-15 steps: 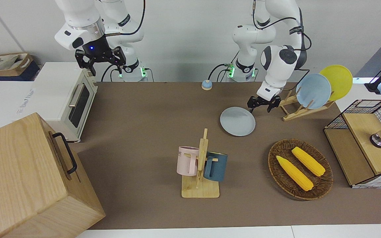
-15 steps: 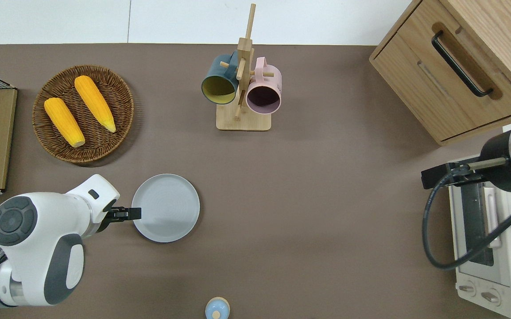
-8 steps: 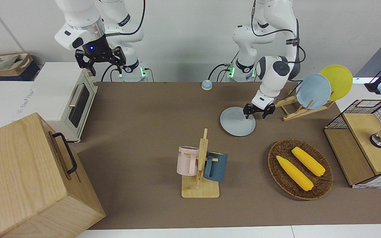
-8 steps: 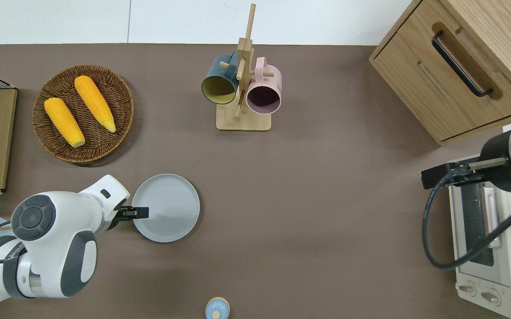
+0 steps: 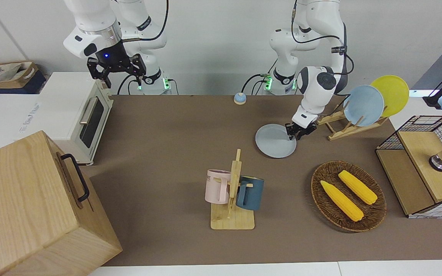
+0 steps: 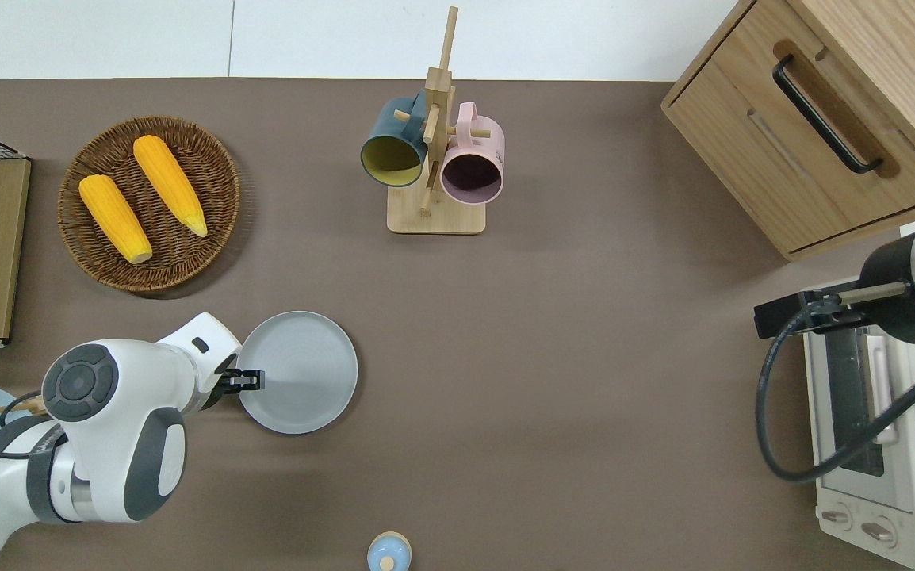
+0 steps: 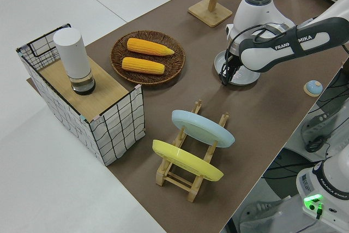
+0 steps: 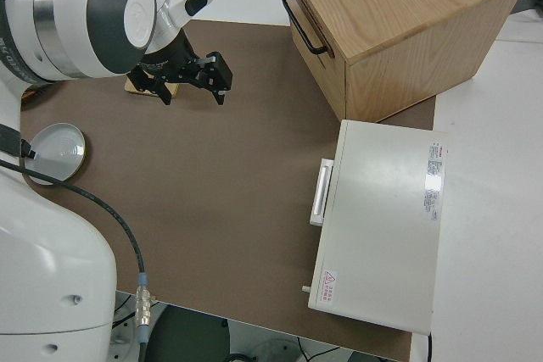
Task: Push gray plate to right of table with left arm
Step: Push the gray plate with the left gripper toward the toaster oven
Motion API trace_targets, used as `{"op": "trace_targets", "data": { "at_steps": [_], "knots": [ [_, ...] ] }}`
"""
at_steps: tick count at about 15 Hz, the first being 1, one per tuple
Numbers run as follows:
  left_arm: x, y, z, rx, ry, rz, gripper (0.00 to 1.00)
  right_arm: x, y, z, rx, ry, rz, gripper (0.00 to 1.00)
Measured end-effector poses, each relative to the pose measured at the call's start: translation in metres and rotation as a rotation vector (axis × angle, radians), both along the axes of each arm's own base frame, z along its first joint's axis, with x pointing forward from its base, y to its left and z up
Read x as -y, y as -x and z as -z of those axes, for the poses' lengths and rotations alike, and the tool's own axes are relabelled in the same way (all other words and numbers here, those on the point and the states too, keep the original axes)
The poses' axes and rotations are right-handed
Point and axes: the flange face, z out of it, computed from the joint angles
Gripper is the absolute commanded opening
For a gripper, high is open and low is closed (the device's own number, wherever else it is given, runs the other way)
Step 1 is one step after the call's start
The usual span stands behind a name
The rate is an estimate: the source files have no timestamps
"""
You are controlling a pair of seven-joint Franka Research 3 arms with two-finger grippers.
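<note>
The gray plate (image 5: pixel 275 140) lies flat on the brown table (image 5: pixel 167 153), nearer to the robots than the mug rack; it also shows in the overhead view (image 6: pixel 297 372) and the left side view (image 7: pixel 238 75). My left gripper (image 5: pixel 297 132) is low at the plate's rim on the side toward the left arm's end of the table, as the overhead view (image 6: pixel 246 381) shows. Its fingers look apart, one over the rim and one outside it. My right gripper (image 5: pixel 116 71) is open and parked.
A mug rack (image 5: pixel 232 191) with two mugs, a wicker basket (image 5: pixel 374 212) with two corn cobs, a wooden rack (image 5: pixel 343 128) with a light blue and a yellow plate, a small bell (image 5: pixel 239 99), a toaster oven (image 5: pixel 79 111), a wooden cabinet (image 5: pixel 33 207) and a wire crate (image 5: pixel 424 165).
My left gripper has moved from beside the plate onto its rim and come lower. The gray plate has not moved. The right arm is still.
</note>
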Motion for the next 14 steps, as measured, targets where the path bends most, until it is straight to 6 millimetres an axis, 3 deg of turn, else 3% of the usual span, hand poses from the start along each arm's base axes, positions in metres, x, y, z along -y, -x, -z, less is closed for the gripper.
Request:
{"op": "trace_targets", "data": {
  "at_steps": [8, 12, 14],
  "knots": [
    [0.002, -0.001, -0.003, 0.007, 0.018, -0.018, 0.00, 0.000, 0.000, 0.000, 0.000, 0.000, 0.000, 0.983],
    [0.041, 0.005, -0.002, 0.002, 0.051, -0.032, 0.00, 0.000, 0.000, 0.000, 0.000, 0.000, 0.000, 0.983],
    [0.073, 0.009, -0.002, -0.001, 0.053, -0.051, 0.00, 0.000, 0.000, 0.000, 0.000, 0.000, 0.000, 0.983]
  ]
}}
